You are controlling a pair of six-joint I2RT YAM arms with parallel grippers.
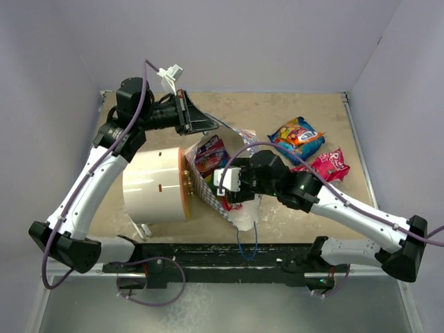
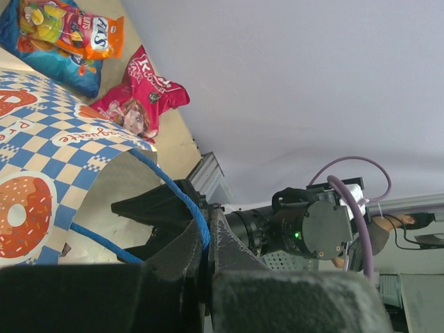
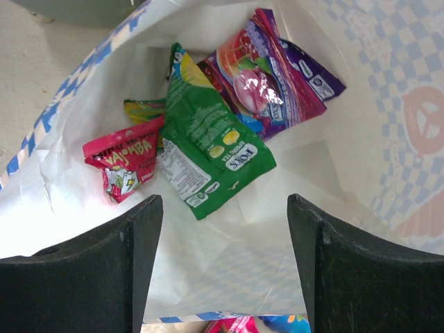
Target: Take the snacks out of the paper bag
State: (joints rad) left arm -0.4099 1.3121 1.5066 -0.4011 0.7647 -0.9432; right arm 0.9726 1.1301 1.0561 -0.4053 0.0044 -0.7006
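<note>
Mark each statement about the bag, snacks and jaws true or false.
1. The paper bag is empty. False: a green packet, a red packet and a purple packet lie inside.
2. The right arm's jaws stand open at the bag's mouth. True.
3. A pink packet lies on the table outside the bag. True.
4. The left arm's jaws hold a snack. False: they pinch the bag's blue cord handle.

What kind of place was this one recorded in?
Probably a lab test cell: a small table boxed in by plain walls, with robot arms bolted to a rail at its edge.
</note>
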